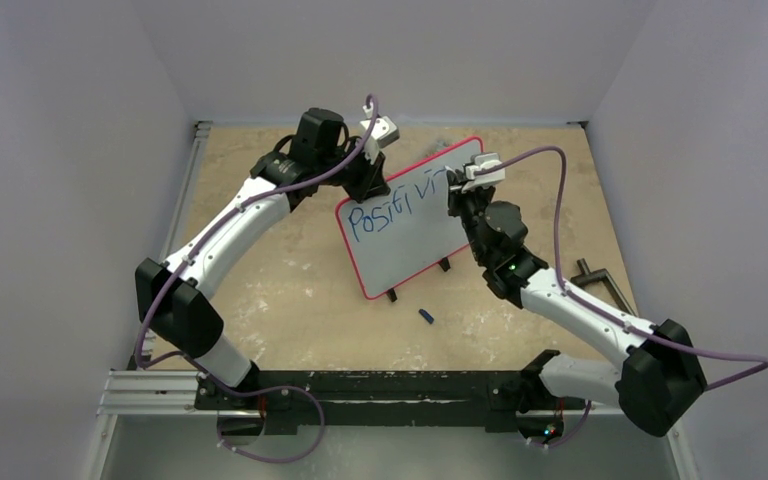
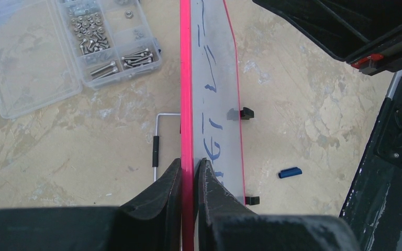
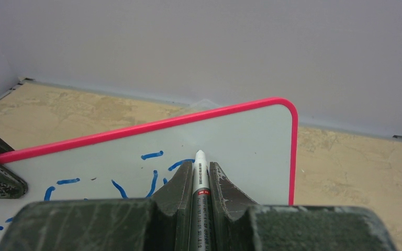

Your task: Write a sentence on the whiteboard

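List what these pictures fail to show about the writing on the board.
- Top view: the right gripper covers the end of the blue writing on the whiteboard.
- Left wrist view: the whiteboard is edge-on in the left gripper, so its letters are unreadable.
- Right wrist view: whether the marker tip touches the whiteboard cannot be told.
- Left wrist view: the parts box is cut off by the top edge.

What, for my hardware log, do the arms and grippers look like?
The left arm and right arm have white links, black joint housings and a purple cable running along each. The left gripper and right gripper have dark, tapered, scuffed fingers.
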Controlling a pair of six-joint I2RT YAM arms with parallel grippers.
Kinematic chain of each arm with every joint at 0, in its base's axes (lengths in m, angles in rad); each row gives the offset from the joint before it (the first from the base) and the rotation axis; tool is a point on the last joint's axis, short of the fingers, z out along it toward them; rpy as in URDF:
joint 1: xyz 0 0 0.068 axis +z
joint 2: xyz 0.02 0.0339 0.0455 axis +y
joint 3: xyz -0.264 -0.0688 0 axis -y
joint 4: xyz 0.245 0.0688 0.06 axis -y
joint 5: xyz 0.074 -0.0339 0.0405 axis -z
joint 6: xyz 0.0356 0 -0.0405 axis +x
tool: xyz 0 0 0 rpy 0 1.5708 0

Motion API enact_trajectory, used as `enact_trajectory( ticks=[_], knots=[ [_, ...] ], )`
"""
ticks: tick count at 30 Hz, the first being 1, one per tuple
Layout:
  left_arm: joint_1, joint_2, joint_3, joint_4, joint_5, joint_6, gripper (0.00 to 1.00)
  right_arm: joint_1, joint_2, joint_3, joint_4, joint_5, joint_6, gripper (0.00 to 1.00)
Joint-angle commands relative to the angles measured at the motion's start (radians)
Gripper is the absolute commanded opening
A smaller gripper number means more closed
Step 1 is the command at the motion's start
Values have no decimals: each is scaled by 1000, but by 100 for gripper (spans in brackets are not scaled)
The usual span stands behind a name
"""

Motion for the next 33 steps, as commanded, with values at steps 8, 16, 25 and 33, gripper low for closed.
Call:
enact_trajectory(
  ticks=[8,16,25,33],
  knots=[
    [-23,21,-41,-142,-46,113,0,-5,-42,50,17,-73,76,0],
    [-21,21,-40,-141,-45,112,0,-5,-13,76,25,-79,75,0],
    [-22,19,-40,-141,-45,112,0,-5,5,55,34,-74,73,0],
    [-24,16,-40,-143,-46,112,0,-5,11,11,42,-69,76,0]
  ],
)
